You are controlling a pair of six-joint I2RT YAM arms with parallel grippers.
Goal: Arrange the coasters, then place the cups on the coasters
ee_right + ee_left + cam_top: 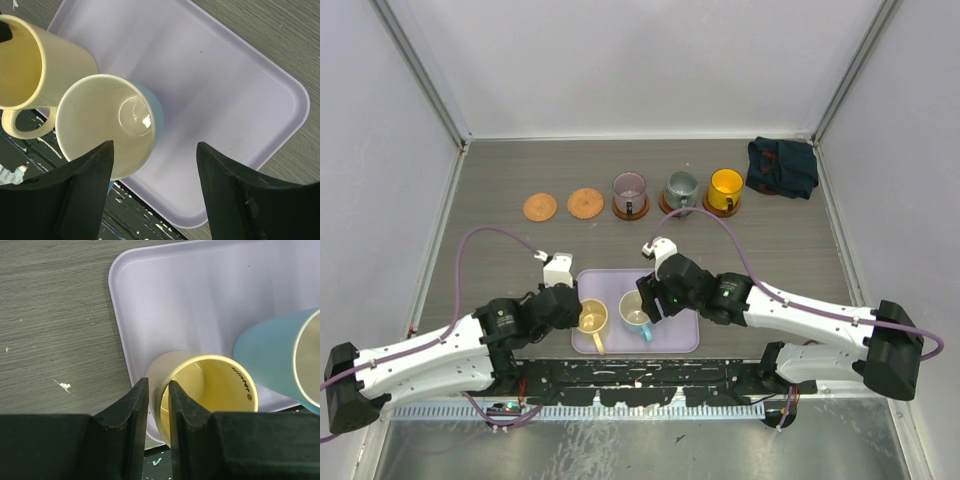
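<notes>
Two bare coasters (539, 206) (585, 203) lie at the back left. To their right, the purple cup (629, 190), the grey-green cup (681, 188) and the yellow-orange cup (726, 188) each stand on a coaster. The cream-yellow cup (592, 318) (215, 385) (20, 65) and the white-and-blue cup (637, 317) (265, 360) (100, 120) sit on the lavender tray (675, 335). My left gripper (578, 312) (158, 382) pinches the cream-yellow cup's wall, one finger inside and one outside. My right gripper (648, 300) (155, 145) hangs open over the tray, its left finger above the blue cup's rim.
A dark folded cloth (782, 167) lies at the back right corner. The tray (200, 300) (215, 85) sits close to the table's near edge, between the two arms. White walls enclose the table on three sides.
</notes>
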